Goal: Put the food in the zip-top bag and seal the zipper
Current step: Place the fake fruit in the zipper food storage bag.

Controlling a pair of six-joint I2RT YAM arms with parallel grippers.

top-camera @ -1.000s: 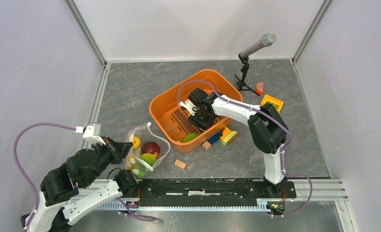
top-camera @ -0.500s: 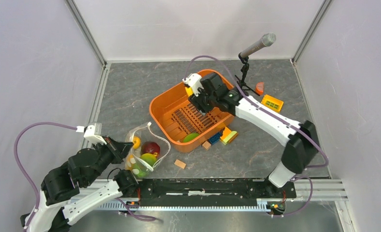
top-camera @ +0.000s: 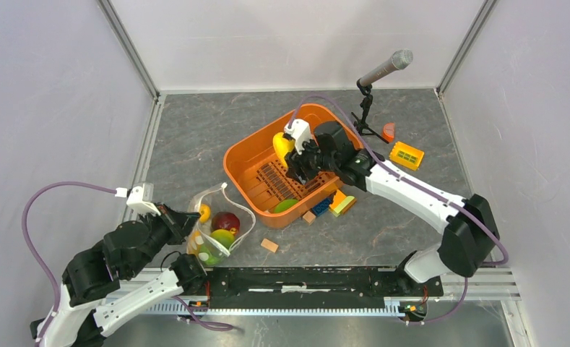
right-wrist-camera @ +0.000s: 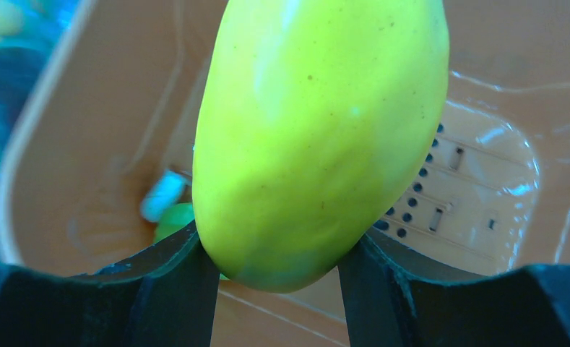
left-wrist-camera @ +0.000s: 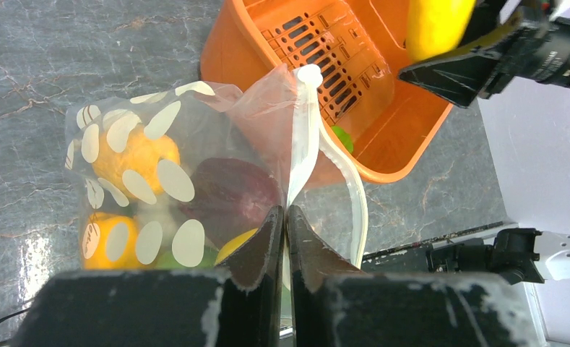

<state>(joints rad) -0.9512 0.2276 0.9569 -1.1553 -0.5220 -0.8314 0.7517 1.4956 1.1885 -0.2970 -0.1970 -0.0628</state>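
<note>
The polka-dot zip-top bag (top-camera: 220, 225) lies near my left arm, mouth open toward the basket. It holds a dark red piece (top-camera: 226, 220), a yellow-orange piece (top-camera: 204, 212) and a green piece (top-camera: 222, 237). My left gripper (left-wrist-camera: 285, 217) is shut on the bag's mouth edge by the white zipper strip (left-wrist-camera: 307, 137). My right gripper (right-wrist-camera: 278, 253) is shut on the yellow pepper (right-wrist-camera: 318, 130) and holds it above the orange basket (top-camera: 238, 170). The pepper also shows in the top view (top-camera: 282, 142). A green food piece (top-camera: 285, 205) lies in the basket's near corner.
A microphone on a stand (top-camera: 386, 67) stands behind the basket. Building blocks (top-camera: 337, 203) lie at the basket's near right side, and a tan wooden cube (top-camera: 269, 245) lies in front of it. A yellow block (top-camera: 407, 154) and an orange-red piece (top-camera: 389, 131) lie at the right.
My right gripper has risen from the basket floor with the yellow pepper and now holds it above the basket. Its elbow has swung right. The left arm and bag have not moved.
</note>
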